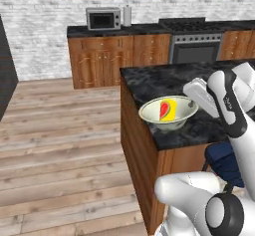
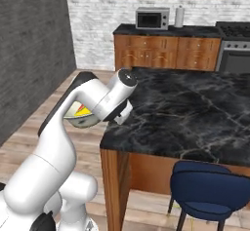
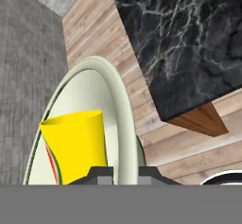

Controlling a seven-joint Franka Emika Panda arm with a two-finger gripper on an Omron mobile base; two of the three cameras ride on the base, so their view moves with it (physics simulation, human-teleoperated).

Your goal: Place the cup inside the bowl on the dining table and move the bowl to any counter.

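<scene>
Cup [image 1: 168,110]: lying inside bowl [image 1: 152,113]
Bowl: over tabletop [image 1: 164,80] edge
Tool [image 3: 121,172]: narrow, pinching bowl rim at 3 o'clock in hand view

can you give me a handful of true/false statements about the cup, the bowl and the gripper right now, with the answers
1. The cup sits inside the bowl. True.
2. The bowl is in the middle of the dining table. False: it is at the table's corner edge, and in the hand view it appears past that corner, over the floor.
3. The gripper has its fingers closed on the bowl's rim. True: in the hand view one fingertip is on each side of the rim.
4. The cup is blue. False: it is yellow with a red patch.
5. A microwave stands on the counter by the wall. True.
6. The bowl already rests on that counter. False: it is by the dining table.
</scene>
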